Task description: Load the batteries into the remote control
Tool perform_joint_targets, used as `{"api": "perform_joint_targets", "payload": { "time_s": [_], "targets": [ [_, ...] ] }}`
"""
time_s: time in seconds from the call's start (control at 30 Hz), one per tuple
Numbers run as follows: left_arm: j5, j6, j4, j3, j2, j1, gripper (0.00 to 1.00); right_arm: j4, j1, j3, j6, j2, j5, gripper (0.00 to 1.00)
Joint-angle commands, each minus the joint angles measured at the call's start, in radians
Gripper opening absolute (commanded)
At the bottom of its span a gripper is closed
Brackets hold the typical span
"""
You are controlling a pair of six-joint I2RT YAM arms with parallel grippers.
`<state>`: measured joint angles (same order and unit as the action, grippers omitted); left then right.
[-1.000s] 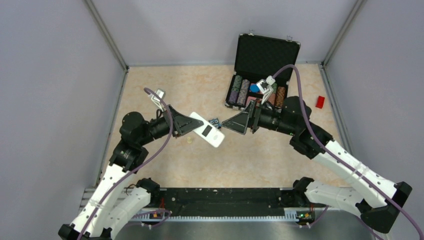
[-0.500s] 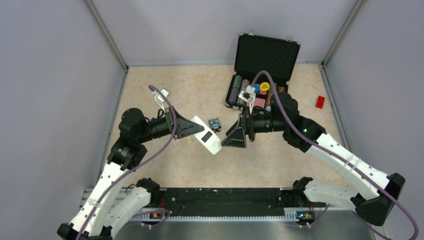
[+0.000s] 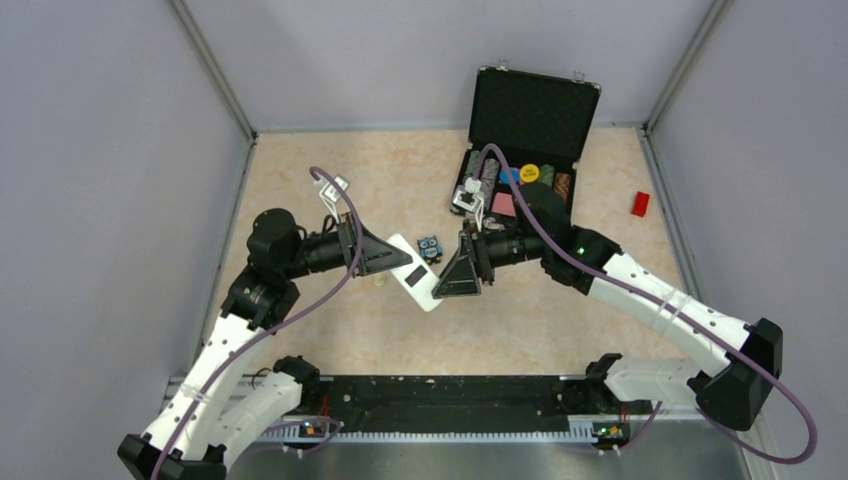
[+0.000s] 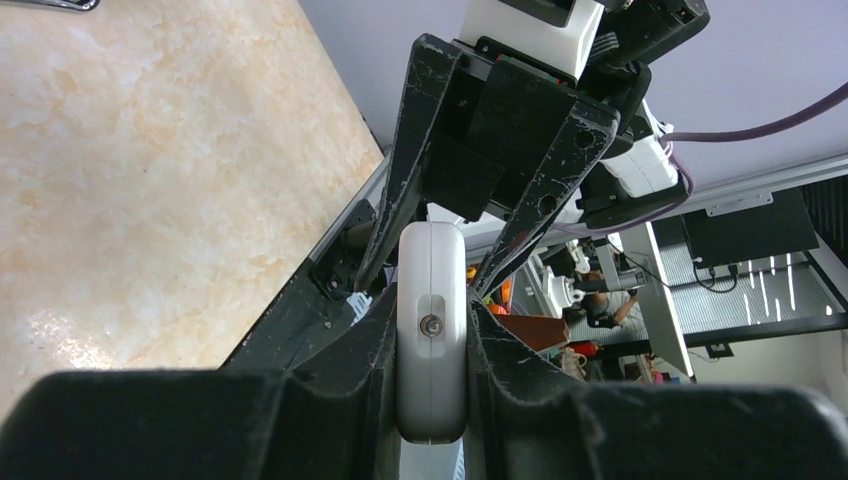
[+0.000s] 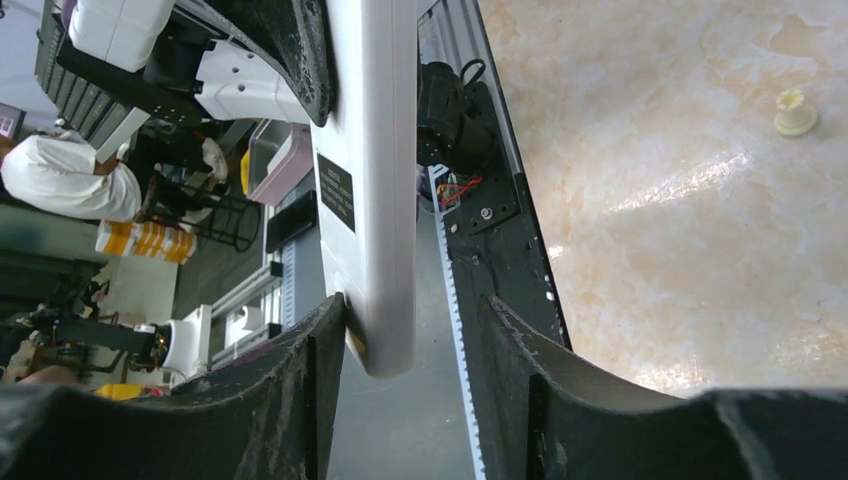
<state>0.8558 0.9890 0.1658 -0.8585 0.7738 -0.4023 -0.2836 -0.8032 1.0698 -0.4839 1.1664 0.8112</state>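
The remote control is a white bar held above the table, its back with a small dark label turned up. My left gripper is shut on its left end; in the left wrist view the white end is pinched between both fingers. My right gripper is open around the other end. In the right wrist view one finger touches the remote and the other finger stands clear of it, with a gap between. The batteries are out of view.
An open black case with coloured chips stands at the back right. A blue owl toy lies just behind the remote. A cream peg lies under the left gripper and a red block at the far right.
My right gripper has swung left and nearer, from the case side onto the remote's free end, and its jaws have narrowed. The left gripper keeps its hold on the remote.
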Motion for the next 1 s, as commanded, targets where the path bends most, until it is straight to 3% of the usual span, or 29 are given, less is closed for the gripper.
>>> {"api": "perform_joint_targets", "payload": {
  "time_s": [0.0,0.1,0.37,0.5,0.67,0.8,0.87,0.97],
  "targets": [
    [0.076,0.027,-0.126,-0.01,-0.015,-0.006,0.0,0.058,-0.008,0.037,0.0,0.039,-0.065,0.46],
    [0.088,0.06,-0.193,0.014,-0.024,-0.006,0.0,0.057,-0.009,0.041,-0.005,0.061,-0.089,0.42],
    [0.099,0.09,-0.245,0.031,-0.022,-0.006,0.0,0.12,-0.014,0.022,-0.034,0.072,-0.082,0.41],
    [0.102,0.09,-0.247,0.024,-0.019,-0.006,0.0,0.156,-0.015,0.009,-0.056,0.077,-0.046,0.26],
    [0.086,0.091,-0.243,0.024,-0.015,-0.006,0.0,0.153,-0.014,0.0,-0.073,0.077,-0.023,0.0],
    [0.065,0.092,-0.233,0.018,-0.013,-0.006,0.36,0.131,-0.015,-0.002,-0.076,0.062,-0.038,0.0],
    [0.046,0.086,-0.216,0.01,-0.014,-0.006,0.66,0.117,-0.015,0.0,-0.078,0.052,-0.064,0.0],
    [-0.007,0.025,-0.106,-0.015,-0.011,-0.006,0.97,0.078,-0.014,0.003,-0.075,0.039,-0.106,0.0]
  ]
}}
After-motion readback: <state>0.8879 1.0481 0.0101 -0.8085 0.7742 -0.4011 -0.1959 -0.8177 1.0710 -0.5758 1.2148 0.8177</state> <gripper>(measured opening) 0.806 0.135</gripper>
